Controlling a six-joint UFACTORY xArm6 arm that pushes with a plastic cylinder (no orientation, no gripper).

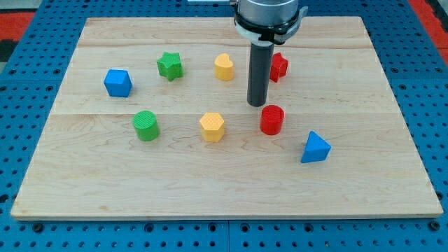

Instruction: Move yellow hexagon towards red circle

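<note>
The yellow hexagon [211, 127] lies near the middle of the wooden board. The red circle [271, 120] lies to its right, with a gap of about one block width between them. My tip [256, 104] rests on the board just above and left of the red circle, and up and to the right of the yellow hexagon. It touches neither block.
A second yellow block [224, 67] and a red block [278, 66], partly behind the rod, lie toward the view's top. A green star [169, 65], a blue cube [117, 82] and a green circle [146, 125] lie at the left. A blue triangle [315, 148] lies at lower right.
</note>
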